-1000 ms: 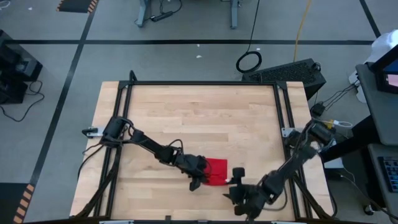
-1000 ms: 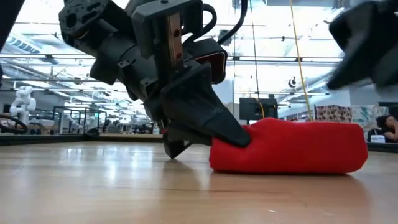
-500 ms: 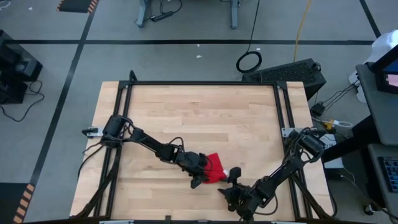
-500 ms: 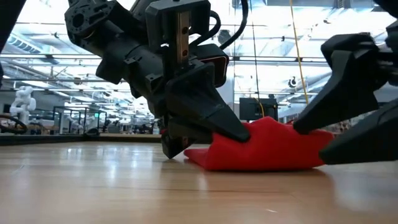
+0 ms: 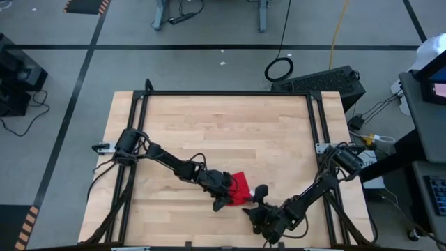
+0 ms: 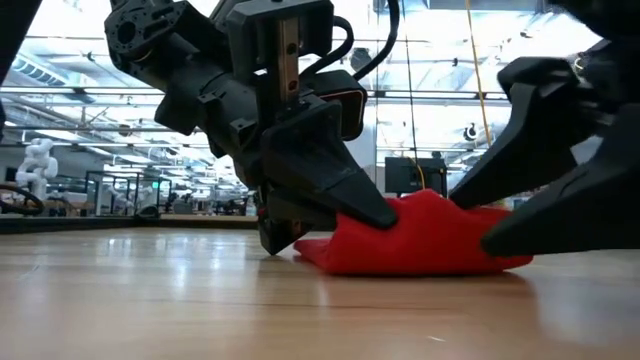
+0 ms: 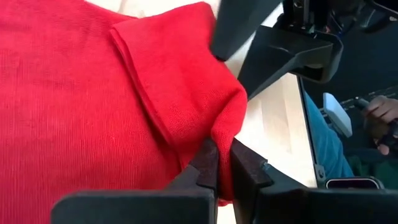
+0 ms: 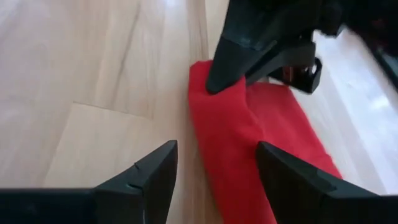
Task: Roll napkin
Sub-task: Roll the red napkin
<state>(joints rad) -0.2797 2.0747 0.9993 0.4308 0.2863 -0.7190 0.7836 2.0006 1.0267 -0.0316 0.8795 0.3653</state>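
I am pinching a fold of the napkin [image 6: 415, 238] near the desk's [image 5: 223, 132] front edge in my closed left gripper [image 7: 219, 163]. My right gripper [image 8: 217, 163] is straddling it, spread wide, empty. Rolling is underway; next, probably tucking evenly.

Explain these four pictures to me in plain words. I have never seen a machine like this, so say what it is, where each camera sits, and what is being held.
This is a robot with two dark jointed arms working at a wooden table. Each arm ends in a two-finger gripper.

One picture looks straight down on the whole table. One looks level across the table top. The other two come from cameras on the arms' wrists, looking past their own fingers.

On the table lies a red cloth napkin, bunched up near the front edge.

The left gripper is shut, pinching a fold of the napkin's edge between its fingertips. The right gripper is open, its two fingers spread, with one end of the napkin in front of the gap between them. It holds nothing.
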